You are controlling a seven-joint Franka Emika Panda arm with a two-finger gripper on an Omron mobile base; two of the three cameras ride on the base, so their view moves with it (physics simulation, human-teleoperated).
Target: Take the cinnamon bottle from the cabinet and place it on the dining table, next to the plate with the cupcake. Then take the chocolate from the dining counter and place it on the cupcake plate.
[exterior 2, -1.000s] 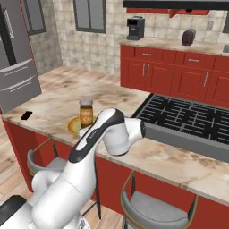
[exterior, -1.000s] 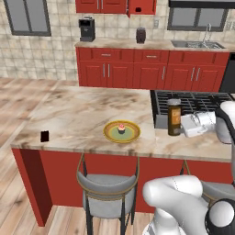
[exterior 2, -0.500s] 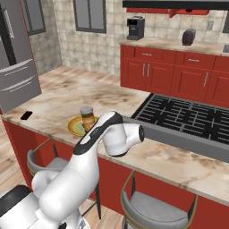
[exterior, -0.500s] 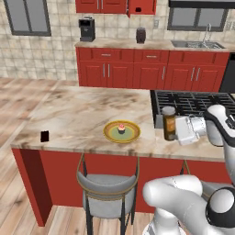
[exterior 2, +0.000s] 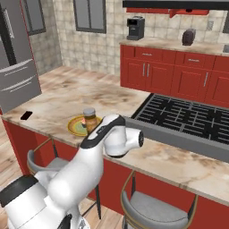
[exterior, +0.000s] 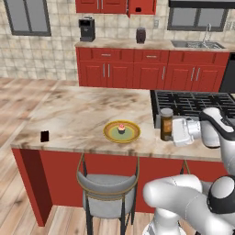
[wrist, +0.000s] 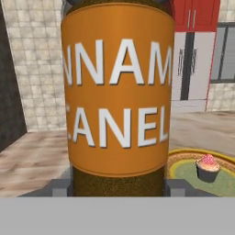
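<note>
Left base view: gripper (exterior: 173,131) clamped on the upright cinnamon bottle (exterior: 166,124), low over the dining table (exterior: 82,114), with the plate (exterior: 121,132) and cupcake (exterior: 121,128) near, toward the bottle's far side.

Black gas stovetop (exterior: 190,102) set in the island. Grey-seated bar stool (exterior: 108,187) in front of it, second stool (exterior 2: 154,210) further along. Behind the stovetop, on the wall worktop: black coffee machine (exterior: 86,29), dark toaster (exterior: 141,35), steel sink (exterior: 196,44). Steel fridge (exterior 2: 14,58) far left of stovetop.
</note>
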